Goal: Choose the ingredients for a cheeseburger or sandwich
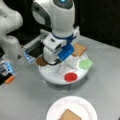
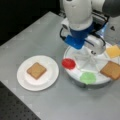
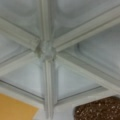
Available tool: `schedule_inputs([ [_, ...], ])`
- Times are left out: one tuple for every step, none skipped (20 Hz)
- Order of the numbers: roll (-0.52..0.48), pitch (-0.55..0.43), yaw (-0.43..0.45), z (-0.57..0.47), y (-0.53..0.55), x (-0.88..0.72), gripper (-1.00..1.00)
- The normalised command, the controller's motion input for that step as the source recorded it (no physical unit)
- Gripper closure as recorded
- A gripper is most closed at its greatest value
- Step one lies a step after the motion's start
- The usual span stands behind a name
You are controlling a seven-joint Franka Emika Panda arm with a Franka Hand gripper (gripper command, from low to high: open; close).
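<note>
One bread slice (image 2: 36, 70) on plate (image 2: 25, 82); hand over divided tray (image 2: 75, 53), well apart; grip state indiscernible.

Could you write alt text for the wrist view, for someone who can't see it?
Close-up from above of a white round tray split by ribs meeting at a central hub. A yellow cheese square shows at the bottom left corner and a dark brown patty at the bottom right. The gripper is not in view.
</note>
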Motion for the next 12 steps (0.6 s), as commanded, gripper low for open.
schedule_inputs([
  [0.002,-0.343,0.090,-0.28,-0.03,-0.43,-1.00],
  [0.007,-0.327,0.088,-0.26,-0.01,-0.42,-1.00],
  [0.007,-0.316,0.083,-0.24,0.01,-0.42,-1.00],
  [0.006,-0.306,0.076,-0.20,0.03,-0.40,-1.00],
  [0.007,-0.299,0.073,-0.19,0.04,-0.39,-1.00],
  [0.000,-0.296,0.065,-0.17,0.06,-0.37,-1.00],
  [-0.007,-0.293,0.063,-0.16,0.07,-0.36,-1.00],
  [-0.009,-0.290,0.062,-0.16,0.08,-0.36,-1.00],
  [-0.007,-0.285,0.063,-0.15,0.08,-0.35,-1.00],
  [-0.003,-0.286,0.059,-0.16,0.10,-0.34,-1.00],
  [0.018,-0.284,0.046,-0.17,0.12,-0.34,-1.00],
  [0.025,-0.280,0.043,-0.17,0.13,-0.34,-1.00],
])
